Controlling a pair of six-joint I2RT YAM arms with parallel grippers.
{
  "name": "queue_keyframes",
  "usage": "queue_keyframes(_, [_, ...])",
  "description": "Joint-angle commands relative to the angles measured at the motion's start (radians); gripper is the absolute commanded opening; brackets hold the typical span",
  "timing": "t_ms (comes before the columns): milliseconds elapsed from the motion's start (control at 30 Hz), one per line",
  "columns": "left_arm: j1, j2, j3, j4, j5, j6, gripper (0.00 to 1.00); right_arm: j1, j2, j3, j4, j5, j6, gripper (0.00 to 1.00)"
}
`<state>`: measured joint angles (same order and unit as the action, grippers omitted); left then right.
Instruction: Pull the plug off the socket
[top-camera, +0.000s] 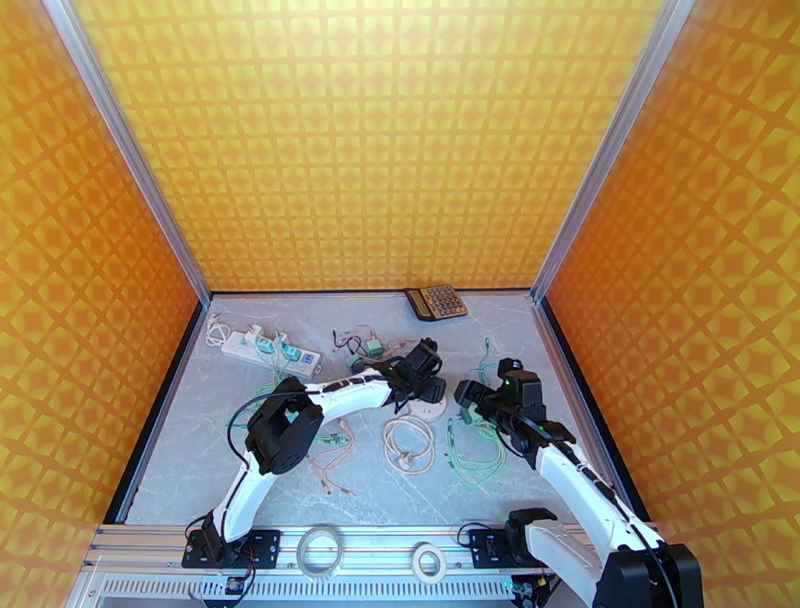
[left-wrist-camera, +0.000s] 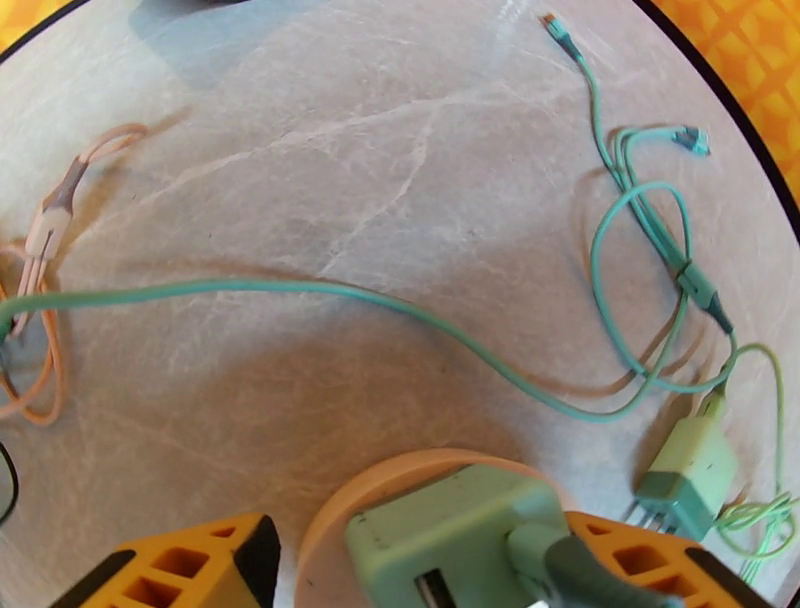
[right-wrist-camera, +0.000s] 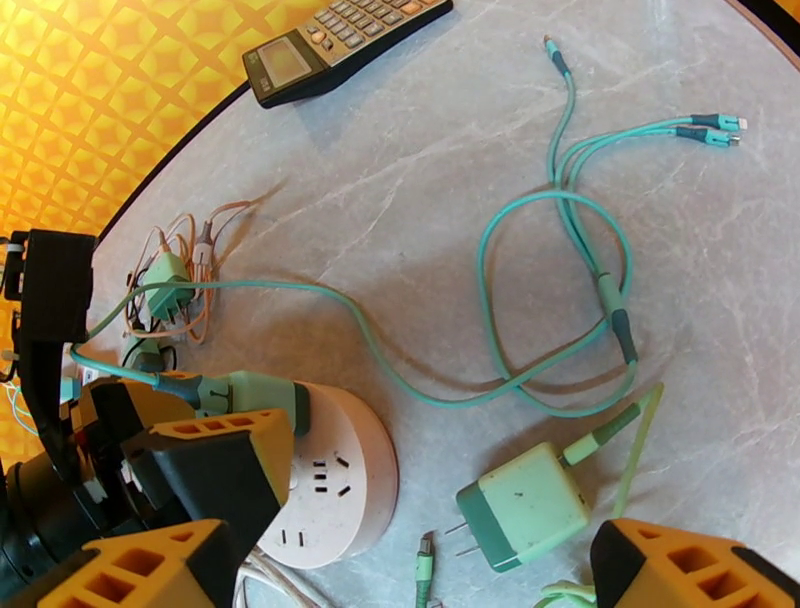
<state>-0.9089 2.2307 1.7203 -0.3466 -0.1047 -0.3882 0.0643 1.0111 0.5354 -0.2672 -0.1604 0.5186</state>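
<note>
The left pincer (left-wrist-camera: 425, 535) stands open astride the green plug (right-wrist-camera: 255, 392), one orange finger on each side. The finger on the right lies against the plug's body, while a gap on the other side shows the socket beneath. The plug is seated in the round white socket (right-wrist-camera: 335, 480), which lies flat on the grey marbled surface (left-wrist-camera: 350, 150) directly under this pincer. The plug's teal cable (left-wrist-camera: 300, 290) runs across the surface ahead of the left pincer and ends in a loose loop off to its right. A pink cable (left-wrist-camera: 45, 300) lies ahead to its left. The right pincer (right-wrist-camera: 415, 550) is spread wide with nothing between its fingers. The socket and the left pincer sit just ahead to its left. A loose green charger block (right-wrist-camera: 520, 505) lies on its side close in front of it, toward its right finger. A calculator (right-wrist-camera: 340, 40) rests far ahead, at the back edge.
</note>
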Motion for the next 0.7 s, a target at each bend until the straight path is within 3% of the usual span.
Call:
queue_keyframes(0, [0.011, 0.006, 0.006, 0.003, 0.061, 0.136, 0.7, 0.005, 0.01, -0.013, 0.04, -0.023, 0.015, 0.98])
queue_keyframes(233, [0.014, 0.031, 0.053, -0.028, 0.106, 0.219, 0.7, 0.005, 0.026, -0.015, 0.043, -0.036, 0.016, 0.99])
queue_keyframes(500, [0.057, 0.059, 0.07, -0.051, 0.291, 0.338, 0.68, 0.005, 0.02, -0.007, 0.027, -0.03, 0.006, 0.99])
queue_keyframes(667, [0.057, 0.05, 0.073, -0.066, 0.292, 0.4, 0.55, 0.004, 0.032, -0.008, 0.033, -0.033, 0.007, 0.99])
